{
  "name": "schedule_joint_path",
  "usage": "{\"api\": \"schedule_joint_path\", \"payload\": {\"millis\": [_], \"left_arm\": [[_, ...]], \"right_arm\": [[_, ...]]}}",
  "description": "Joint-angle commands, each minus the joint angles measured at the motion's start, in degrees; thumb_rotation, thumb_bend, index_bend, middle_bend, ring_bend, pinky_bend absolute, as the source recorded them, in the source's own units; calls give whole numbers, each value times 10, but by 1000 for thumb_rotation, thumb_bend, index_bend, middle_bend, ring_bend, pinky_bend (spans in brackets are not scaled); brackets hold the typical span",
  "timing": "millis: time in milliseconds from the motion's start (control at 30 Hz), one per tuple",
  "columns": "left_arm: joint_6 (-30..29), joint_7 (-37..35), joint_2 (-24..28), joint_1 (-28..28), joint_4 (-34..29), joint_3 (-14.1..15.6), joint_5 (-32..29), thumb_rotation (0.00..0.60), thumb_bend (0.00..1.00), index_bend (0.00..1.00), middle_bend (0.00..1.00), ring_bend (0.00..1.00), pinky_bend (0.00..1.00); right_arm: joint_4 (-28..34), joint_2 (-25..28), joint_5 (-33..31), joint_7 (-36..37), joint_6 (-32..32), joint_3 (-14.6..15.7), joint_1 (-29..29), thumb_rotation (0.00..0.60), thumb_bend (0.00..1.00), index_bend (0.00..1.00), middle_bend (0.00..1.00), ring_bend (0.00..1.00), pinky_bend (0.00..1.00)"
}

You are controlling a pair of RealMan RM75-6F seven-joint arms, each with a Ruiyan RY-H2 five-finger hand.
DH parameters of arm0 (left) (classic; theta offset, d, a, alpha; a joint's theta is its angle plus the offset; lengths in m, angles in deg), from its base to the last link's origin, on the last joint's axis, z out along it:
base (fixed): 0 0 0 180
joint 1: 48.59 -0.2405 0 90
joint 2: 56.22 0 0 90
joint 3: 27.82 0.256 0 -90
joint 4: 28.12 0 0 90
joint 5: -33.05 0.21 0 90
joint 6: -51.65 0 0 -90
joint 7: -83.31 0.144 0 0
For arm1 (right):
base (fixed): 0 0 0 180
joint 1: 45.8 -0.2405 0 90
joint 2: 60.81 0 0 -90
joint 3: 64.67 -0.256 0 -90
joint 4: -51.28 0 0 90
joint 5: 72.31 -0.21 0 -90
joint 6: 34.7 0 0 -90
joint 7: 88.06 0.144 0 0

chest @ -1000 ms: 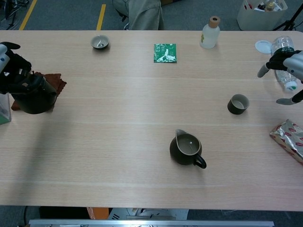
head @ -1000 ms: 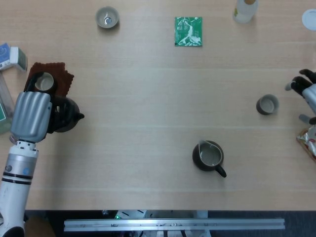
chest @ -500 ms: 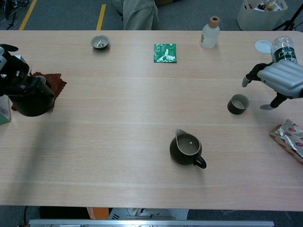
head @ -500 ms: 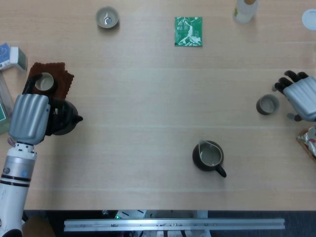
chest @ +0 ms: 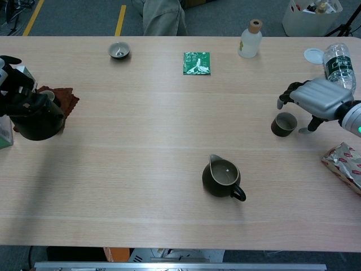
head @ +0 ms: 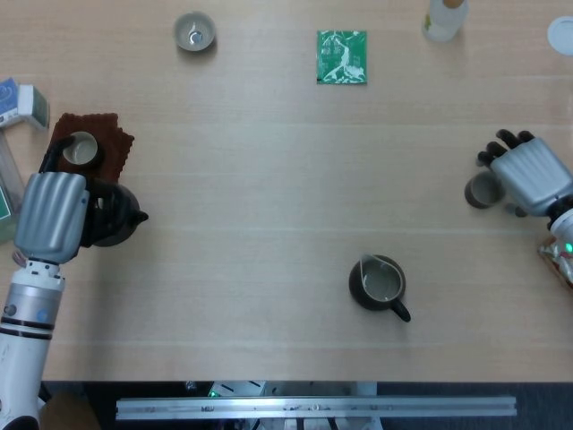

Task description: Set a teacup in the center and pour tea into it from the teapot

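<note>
A dark teapot (head: 115,215) is held up above the table at its left edge, spout pointing right. My left hand (head: 52,217) grips it from its left side, and in the chest view this hand (chest: 14,84) hides the teapot's (chest: 36,121) handle. A small dark teacup (chest: 284,124) sits at the far right. My right hand (chest: 316,97) hovers over and just right of it, fingers spread past the cup's far side and thumb on its near right, holding nothing. From the head view the right hand (head: 530,175) covers part of the teacup (head: 479,190).
A dark pitcher (head: 378,283) with a handle stands front of centre. A second small cup (head: 193,31), a green packet (head: 341,57) and a bottle (chest: 250,39) line the far side. A brown cloth (head: 112,143) lies behind the teapot. A foil packet (chest: 344,164) lies at right.
My right hand has come in from the right edge and lowered over the teacup. The left hand and teapot have shifted slightly toward me.
</note>
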Motion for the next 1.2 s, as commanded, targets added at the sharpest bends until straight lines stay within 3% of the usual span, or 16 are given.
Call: {"api": "schedule_joint_path", "payload": {"millis": [33, 467, 867, 1200], "left_arm": [[0, -1, 1, -1, 1, 0, -1, 557, 382, 915, 1000, 846, 143], [0, -12, 1, -4, 7, 1, -1, 560, 382, 915, 1000, 846, 143], [1, -22, 0, -7, 11, 1, -1, 565, 382, 914, 1000, 846, 143], [4, -27, 0, -8, 15, 2, -3, 565, 381, 913, 1000, 845, 143]], "right_arm": [[-4, -6, -5, -5, 1, 0, -3, 600, 99, 318, 314, 168, 289], [-15, -29, -25, -32, 7, 3, -14, 600, 106, 318, 314, 169, 289], [-10, -32, -37, -47, 3, 8, -17, 600, 253, 405, 319, 168, 296], [0, -29, -47, -50, 1, 9, -19, 600, 263, 439, 321, 168, 298]]}}
